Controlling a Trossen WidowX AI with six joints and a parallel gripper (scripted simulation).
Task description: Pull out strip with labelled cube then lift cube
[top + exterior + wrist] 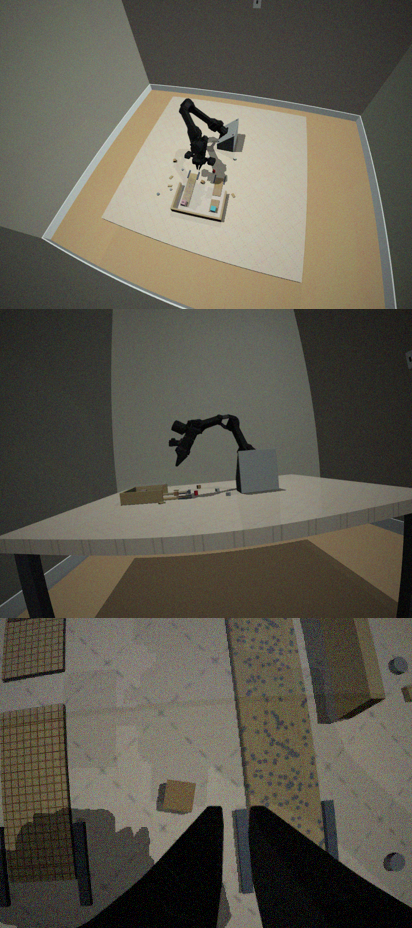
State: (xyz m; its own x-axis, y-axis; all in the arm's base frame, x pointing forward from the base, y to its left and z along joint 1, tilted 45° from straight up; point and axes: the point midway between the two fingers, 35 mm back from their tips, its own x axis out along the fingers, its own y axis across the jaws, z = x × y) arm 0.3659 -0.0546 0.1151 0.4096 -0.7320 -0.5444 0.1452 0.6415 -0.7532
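Pulling out the unbroken speckled strip (189, 188) (278, 733) remains undone, as does lifting the pink cube (183, 202); the gripper (198, 168) (176, 465) (234, 820) hovers slightly open, empty.

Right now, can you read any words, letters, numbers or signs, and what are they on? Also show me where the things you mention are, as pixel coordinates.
No text can be read in these views.
Pink cube (183, 202): dark marks on it, too small and blurred to read.
Cyan cube (213, 209): no writing that I can make out.
Wall plate (257, 3) (410, 359): dark spots, but no letters or numbers that I can make out.
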